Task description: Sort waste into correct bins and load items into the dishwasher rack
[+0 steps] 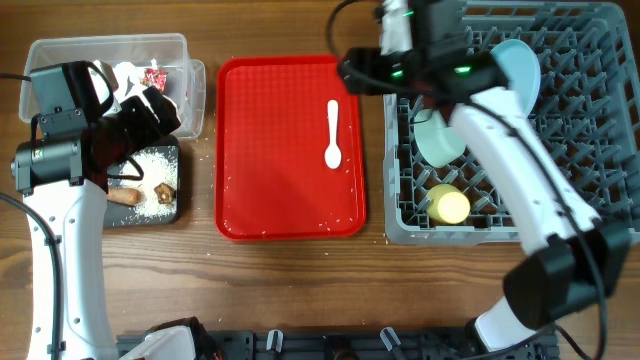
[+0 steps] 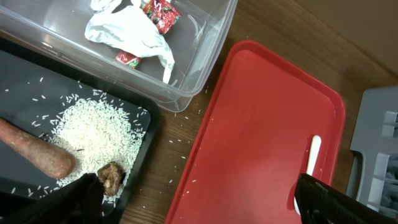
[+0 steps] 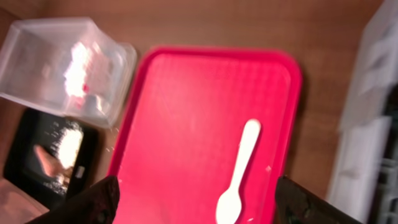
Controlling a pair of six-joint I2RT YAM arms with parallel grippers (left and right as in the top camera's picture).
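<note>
The white spoon lies alone on the red serving tray; it also shows in the right wrist view. My right gripper is open and empty above the tray, near its far right corner. My left gripper is open and empty over the black tray's edge. The clear tub holds white tissue and the red wrapper. The black tray holds rice, the sausage stick and the brown lump. The rack holds the blue plate, green bowl and yellow cup.
Loose rice grains are scattered on the wooden table between the black tray and the red tray, and on the red tray's left edge. My right arm crosses over the rack's left part and hides some of its contents.
</note>
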